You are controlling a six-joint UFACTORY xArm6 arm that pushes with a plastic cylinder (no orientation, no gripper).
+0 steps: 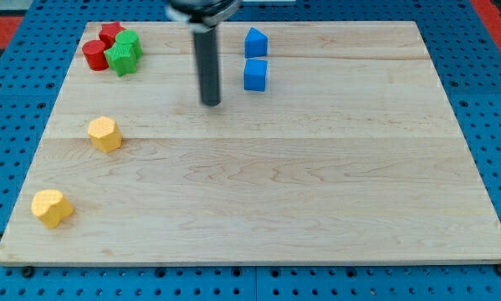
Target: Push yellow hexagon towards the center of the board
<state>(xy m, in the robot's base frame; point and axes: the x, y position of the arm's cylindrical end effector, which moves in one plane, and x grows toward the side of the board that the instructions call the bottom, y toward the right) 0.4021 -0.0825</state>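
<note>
The yellow hexagon (104, 134) lies near the board's left edge, about halfway up. My tip (211, 102) rests on the board at upper centre, well to the right of and above the hexagon, and apart from it. The dark rod rises straight up from the tip to the view's top. A second yellow block (51, 207), heart-like in shape, lies at the lower left corner.
Two blue blocks stand just right of my tip: a blue cube (255, 74) and a blue triangular block (255, 42) above it. A cluster at the top left holds red blocks (94, 54) and green blocks (124, 53). The wooden board (317, 184) sits on a blue pegboard.
</note>
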